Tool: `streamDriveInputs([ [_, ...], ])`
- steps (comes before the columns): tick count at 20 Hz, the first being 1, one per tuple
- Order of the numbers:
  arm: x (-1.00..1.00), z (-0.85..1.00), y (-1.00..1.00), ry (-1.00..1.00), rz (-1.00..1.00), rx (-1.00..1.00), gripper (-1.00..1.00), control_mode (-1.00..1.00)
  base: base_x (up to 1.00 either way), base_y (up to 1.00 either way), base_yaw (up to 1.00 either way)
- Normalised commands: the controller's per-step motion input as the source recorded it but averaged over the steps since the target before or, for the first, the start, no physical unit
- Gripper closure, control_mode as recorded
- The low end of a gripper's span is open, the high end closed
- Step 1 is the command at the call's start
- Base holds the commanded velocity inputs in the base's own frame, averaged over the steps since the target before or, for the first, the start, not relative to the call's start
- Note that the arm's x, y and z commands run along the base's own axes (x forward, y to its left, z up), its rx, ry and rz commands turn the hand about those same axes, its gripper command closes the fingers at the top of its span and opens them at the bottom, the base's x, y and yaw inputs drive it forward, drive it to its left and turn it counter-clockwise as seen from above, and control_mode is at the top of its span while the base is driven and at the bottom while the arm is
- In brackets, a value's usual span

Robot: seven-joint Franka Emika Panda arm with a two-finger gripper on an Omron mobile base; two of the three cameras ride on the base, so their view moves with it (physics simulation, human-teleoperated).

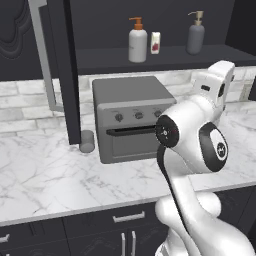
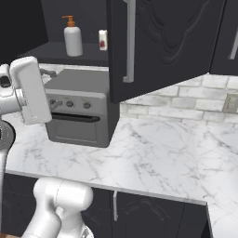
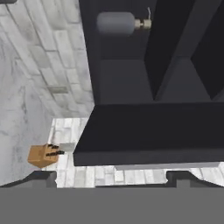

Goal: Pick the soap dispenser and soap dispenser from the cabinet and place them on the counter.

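The arm is at the reach stage: nothing is held, and the gripper (image 3: 112, 177) has its jaws spread wide and empty, only its two dark tips showing at the bottom of the hand view. Both bottles stand on the open shelf of the cabinet (image 1: 165, 57), above the grey toaster oven (image 1: 131, 117) that sits on the counter (image 1: 50, 175).

In the left base view the white soap dispenser (image 1: 137, 44) is at about 12 o'clock, the small white carton (image 1: 155, 43) just beside it, and the dark grey soap dispenser (image 1: 195, 36) at about 1 o'clock, well apart from the white one.

To do this step well, the hand should probably rise clear of the shelf's front edge, then go in level and close on the round body below the pump (the nearer grey bottle looks the natural first pick), staying off the carton and the open door (image 1: 70, 75).

Each bottle is upright, long axis vertical, pump on top. The grey one lies sideways in the hand view (image 3: 116, 23), its tan pump toward 3 o'clock, because the camera is rolled.
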Motion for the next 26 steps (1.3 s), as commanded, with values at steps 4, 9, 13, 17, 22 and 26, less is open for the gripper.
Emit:
streamDriveInputs([
  [4, 0.33, 0.01, -0.53, 0.05, -0.32, 0.0, -1.0, -1.0, 0.0, 0.0, 0.0],
  [9, 0.27, 0.03, -0.61, 0.06, -0.31, 0.01, -1.0, -1.0, 0.0, 0.0, 0.0],
  [13, 0.26, 0.03, -0.57, 0.04, -0.29, 0.01, -1.0, -1.0, 0.0, 0.0, 0.0],
  [17, 0.21, 0.0, -0.41, 0.01, -0.26, 0.0, -1.0, -1.0, 0.0, 0.0, 0.0],
  [22, 0.01, 0.0, -0.02, 0.0, -0.02, 0.0, -1.0, -1.0, 0.0, 0.0, 0.0],
  [26, 0.07, 0.0, 0.01, 0.0, 0.0, 0.0, -1.0, -1.0, 0.0, 0.0, 0.0],
])
